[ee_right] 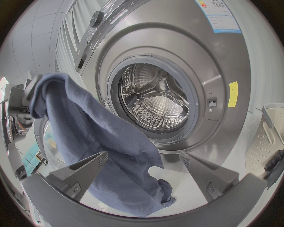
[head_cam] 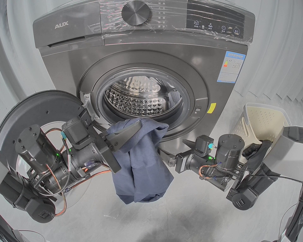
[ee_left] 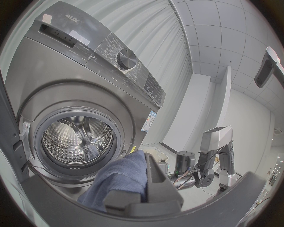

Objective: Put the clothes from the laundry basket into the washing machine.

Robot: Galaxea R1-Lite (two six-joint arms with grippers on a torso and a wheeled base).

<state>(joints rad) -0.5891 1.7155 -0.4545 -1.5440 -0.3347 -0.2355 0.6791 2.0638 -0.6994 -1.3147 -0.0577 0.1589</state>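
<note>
I am holding the garment [head_cam: 142,170] pinched in the left gripper [head_cam: 127,132] at 6 o'clock of the drum [head_cam: 135,100], its tail drooping low, so I am holding the left gripper still; the right gripper [ee_right: 142,154] is moving in open to grasp the garment.

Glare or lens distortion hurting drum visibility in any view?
Head view: specular highlights on the drum and on the control-panel film, mild. Left wrist view: heavy fisheye, black corners, washing machine bowed. Right wrist view: same fisheye, drum glare, blue garment overlaps the opening's rim.
</note>
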